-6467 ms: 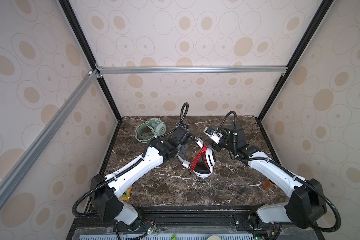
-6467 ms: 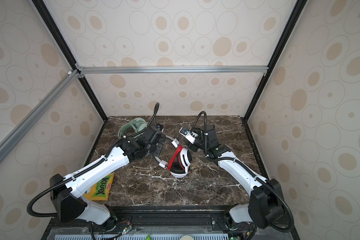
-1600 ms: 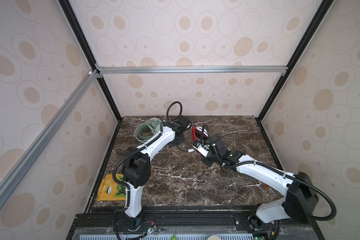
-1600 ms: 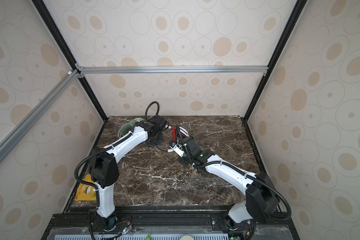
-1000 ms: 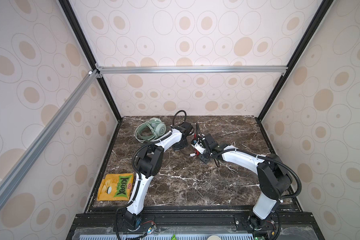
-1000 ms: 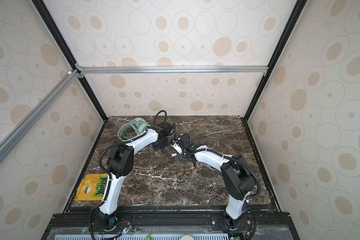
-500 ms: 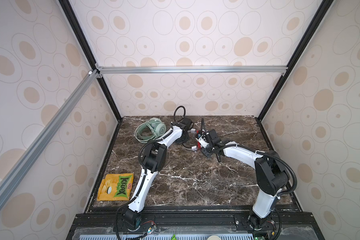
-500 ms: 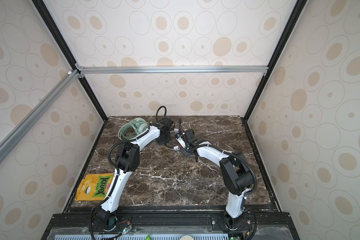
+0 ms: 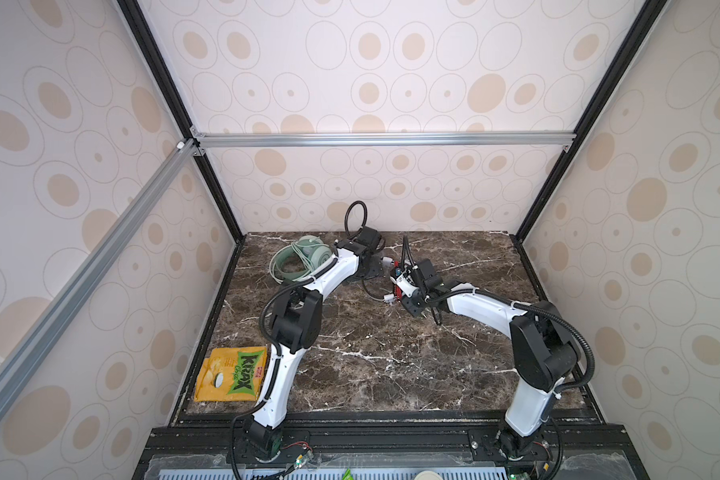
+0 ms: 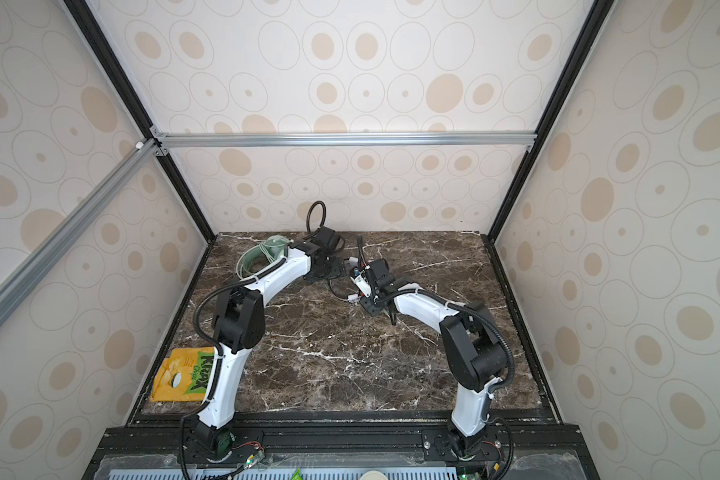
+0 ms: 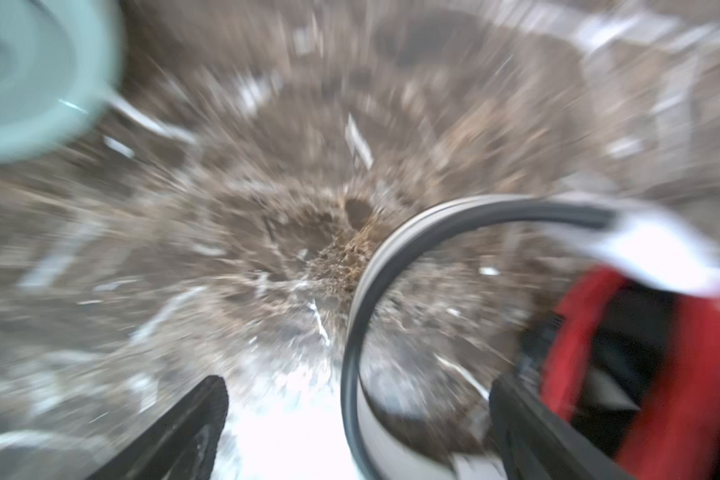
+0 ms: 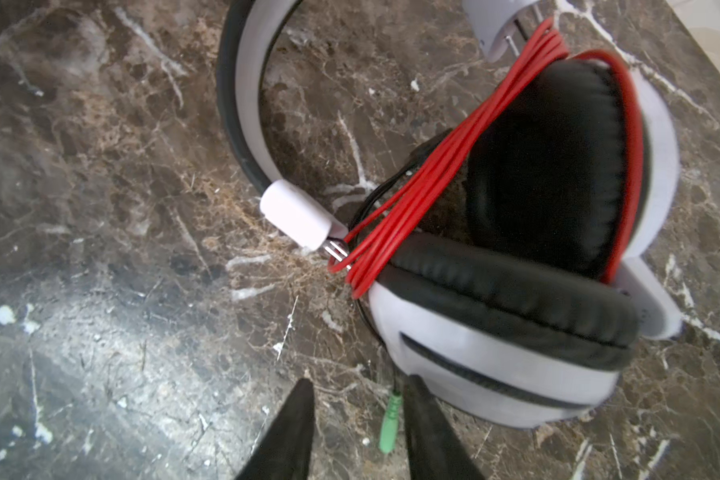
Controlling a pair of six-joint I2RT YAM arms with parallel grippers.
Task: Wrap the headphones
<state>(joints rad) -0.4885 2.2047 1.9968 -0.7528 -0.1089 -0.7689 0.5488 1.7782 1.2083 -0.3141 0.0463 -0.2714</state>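
The white-and-black headphones [image 12: 516,291] lie on the marble table, their thin red cord [image 12: 433,178] wound round the two black-padded cups. My right gripper [image 12: 360,415] is open just short of the nearer cup. The cord's green plug [image 12: 389,424] lies on the table between its fingers, close beside one of them. The left wrist view is blurred. In it my left gripper [image 11: 358,415] is open wide, with the grey headband [image 11: 362,291] passing loosely between its fingers. The mint green headphones [image 9: 304,259] sit at the back left with their pale cord coiled on them.
A yellow and green chip bag [image 9: 231,374] lies at the table's front left corner beside the left arm's base. Both arms reach far back, close to the rear wall [image 9: 391,195]. A mint earcup [image 11: 26,75] lies near my left gripper.
The left gripper has gone from shut to wide open. The arms carried the white-and-black headphones from mid-table to the back, where they now lie.
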